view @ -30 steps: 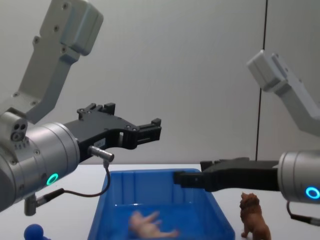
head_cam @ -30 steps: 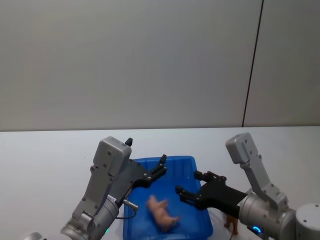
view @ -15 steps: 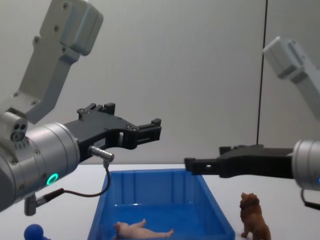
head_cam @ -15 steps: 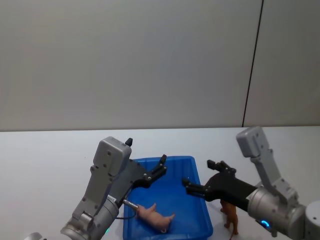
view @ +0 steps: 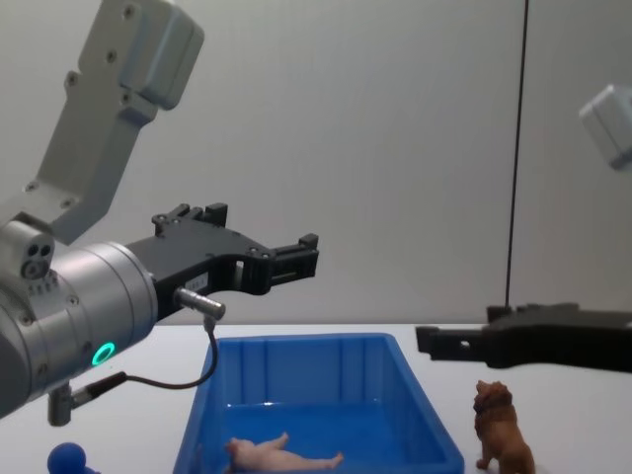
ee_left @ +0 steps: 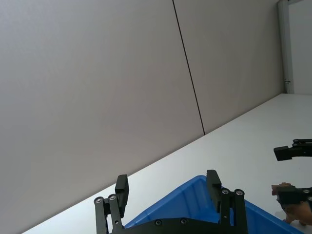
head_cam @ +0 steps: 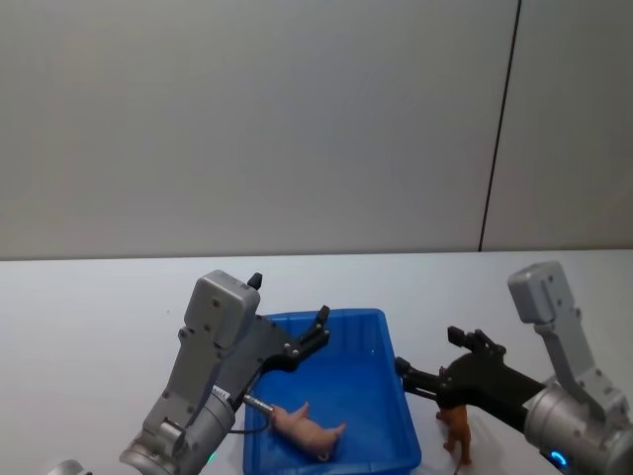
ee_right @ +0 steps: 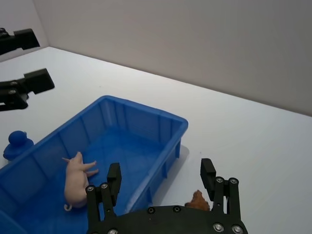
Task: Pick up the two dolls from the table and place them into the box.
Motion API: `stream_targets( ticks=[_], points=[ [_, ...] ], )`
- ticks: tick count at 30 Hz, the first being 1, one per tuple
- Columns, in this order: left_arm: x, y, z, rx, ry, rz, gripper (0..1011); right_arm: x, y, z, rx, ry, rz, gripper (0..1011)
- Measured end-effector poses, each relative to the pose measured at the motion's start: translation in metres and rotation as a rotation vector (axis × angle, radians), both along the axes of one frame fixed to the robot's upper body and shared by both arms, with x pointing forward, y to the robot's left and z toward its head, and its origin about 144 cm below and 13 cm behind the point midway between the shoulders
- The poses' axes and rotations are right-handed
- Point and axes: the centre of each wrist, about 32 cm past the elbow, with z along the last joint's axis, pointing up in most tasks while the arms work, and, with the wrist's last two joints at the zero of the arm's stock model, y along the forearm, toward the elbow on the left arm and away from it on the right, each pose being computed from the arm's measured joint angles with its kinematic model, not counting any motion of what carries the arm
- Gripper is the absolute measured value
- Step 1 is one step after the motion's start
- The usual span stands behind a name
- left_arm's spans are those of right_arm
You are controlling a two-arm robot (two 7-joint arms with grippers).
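My right pincer [head_cam: 427,354], fingers apart, hovers with the upright lion [head_cam: 457,430] at its five o'clock (my left pincer [head_cam: 322,327], also apart, is farther off).

Lion [ee_right: 197,199] mostly behind right gripper [ee_right: 161,169]

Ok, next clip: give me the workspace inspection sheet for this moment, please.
Surface: white table, plain and flat.
Job's things: pink pig lies inside the blue box; brown lion stands on the table, right of the box.
Clutter: small blue ball-shaped object, left of the box.
Claws: left claw open, above the box; right claw open, over the lion.
Cables: black cable loops under the left wrist.
Surroundings: grey wall with a dark vertical seam.
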Motion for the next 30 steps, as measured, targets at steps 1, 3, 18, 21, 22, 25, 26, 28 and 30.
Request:
stream_targets(
  ticks=[1,3,18,21,22,25,26,28,30],
  points=[
    [0.000,0.000,0.000,0.000,0.000,0.000,1003,-0.001,-0.001,-0.001,0.000,0.004,-0.003,1001],
    [0.000,0.000,0.000,0.000,0.000,0.000,1003,-0.004,-0.003,-0.003,0.001,0.020,-0.013,1001],
    [0.000,0.000,0.000,0.000,0.000,0.000,1003,-0.024,-0.013,-0.021,-0.011,0.110,-0.088,1001],
    [0.000,0.000,0.000,0.000,0.000,0.000,1003,-0.027,-0.015,-0.024,-0.015,0.124,-0.101,1001],
    [0.000,0.000,0.000,0.000,0.000,0.000,1003,-0.028,-0.015,-0.025,-0.016,0.127,-0.103,1001],
    [0.000,0.000,0.000,0.000,0.000,0.000,1003,-0.030,-0.016,-0.029,-0.019,0.143,-0.115,1001],
    [0.000,0.000,0.000,0.000,0.000,0.000,1003,-0.031,-0.017,-0.030,-0.020,0.148,-0.118,1001],
    [0.000,0.000,0.000,0.000,0.000,0.000,1003,-0.031,-0.018,-0.033,-0.022,0.161,-0.124,1001],
    [0.000,0.000,0.000,0.000,0.000,0.000,1003,-0.031,-0.018,-0.035,-0.023,0.170,-0.128,1001]
  ],
)
